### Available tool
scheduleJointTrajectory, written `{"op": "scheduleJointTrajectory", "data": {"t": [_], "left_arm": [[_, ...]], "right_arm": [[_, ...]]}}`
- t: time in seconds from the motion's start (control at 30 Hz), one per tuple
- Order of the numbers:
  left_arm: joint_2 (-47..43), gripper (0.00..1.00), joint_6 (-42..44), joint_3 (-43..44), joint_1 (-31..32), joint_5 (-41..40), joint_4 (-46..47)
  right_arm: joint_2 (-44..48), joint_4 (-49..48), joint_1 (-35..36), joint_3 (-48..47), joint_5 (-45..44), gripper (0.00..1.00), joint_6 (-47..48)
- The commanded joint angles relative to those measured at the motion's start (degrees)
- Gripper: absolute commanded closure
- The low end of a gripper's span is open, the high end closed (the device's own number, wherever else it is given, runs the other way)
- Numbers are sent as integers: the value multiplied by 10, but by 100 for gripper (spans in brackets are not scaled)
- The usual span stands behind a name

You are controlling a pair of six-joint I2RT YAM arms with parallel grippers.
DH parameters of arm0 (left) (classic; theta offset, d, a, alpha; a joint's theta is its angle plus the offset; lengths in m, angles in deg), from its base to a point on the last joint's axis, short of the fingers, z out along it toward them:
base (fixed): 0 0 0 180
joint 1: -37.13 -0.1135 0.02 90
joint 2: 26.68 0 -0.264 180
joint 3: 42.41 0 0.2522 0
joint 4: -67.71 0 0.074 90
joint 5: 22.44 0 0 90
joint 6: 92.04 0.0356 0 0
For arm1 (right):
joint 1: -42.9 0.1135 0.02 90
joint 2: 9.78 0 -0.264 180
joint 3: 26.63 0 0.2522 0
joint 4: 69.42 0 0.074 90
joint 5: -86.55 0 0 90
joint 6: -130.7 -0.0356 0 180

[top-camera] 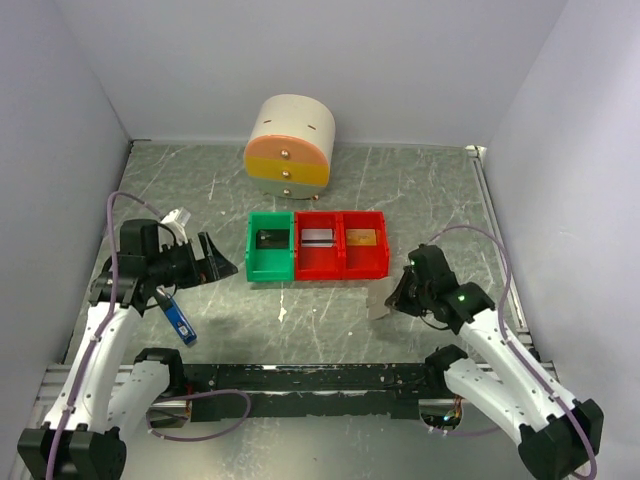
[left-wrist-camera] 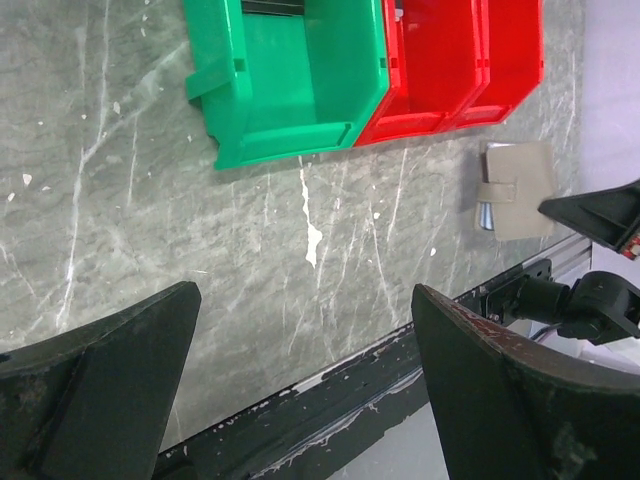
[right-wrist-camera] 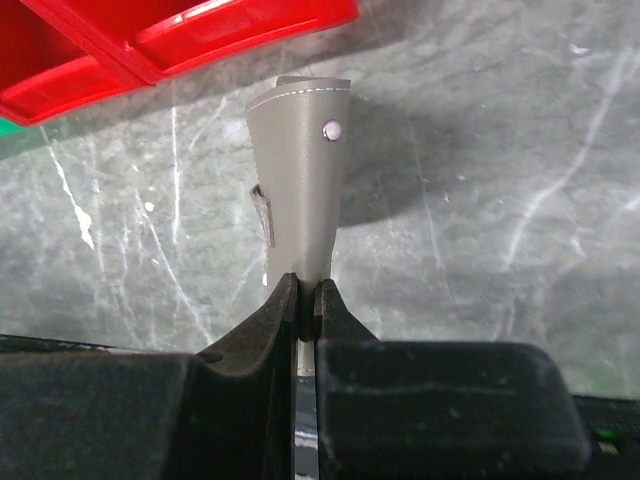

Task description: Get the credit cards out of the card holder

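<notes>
The grey-brown card holder is held up off the table in front of the right-hand red bin. In the right wrist view the card holder shows a snap button, and its near edge is pinched between the jaws of my right gripper, which is shut on it. The left wrist view has the card holder at the right edge. A black credit card lies in the green bin, a silver one and a gold one in the red bins. My left gripper hangs open and empty above bare table at the left.
A green bin and two joined red bins stand mid-table. A round cream, yellow and orange drawer unit stands behind them. A narrow blue-and-black stick lies beside the left arm. White walls enclose the table.
</notes>
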Motion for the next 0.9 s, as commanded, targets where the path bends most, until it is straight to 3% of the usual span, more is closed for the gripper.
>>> {"op": "scheduleJointTrajectory", "data": {"t": [0.0,0.23,0.5,0.67,0.87], "left_arm": [[14,1,11,21,-4,-23,0],[36,1,15,25,-4,-46,-6],[-14,1,-57,50,-4,-208,-41],[-36,1,-106,63,-4,-309,-77],[-40,1,-121,80,-4,-341,-100]], "right_arm": [[-28,127,47,-80,-105,100,5],[-145,222,213,-163,-234,100,-79],[-328,277,391,-233,-368,97,-197],[-467,294,469,-296,-399,94,-227],[-572,232,537,-353,-381,83,-203]]}}
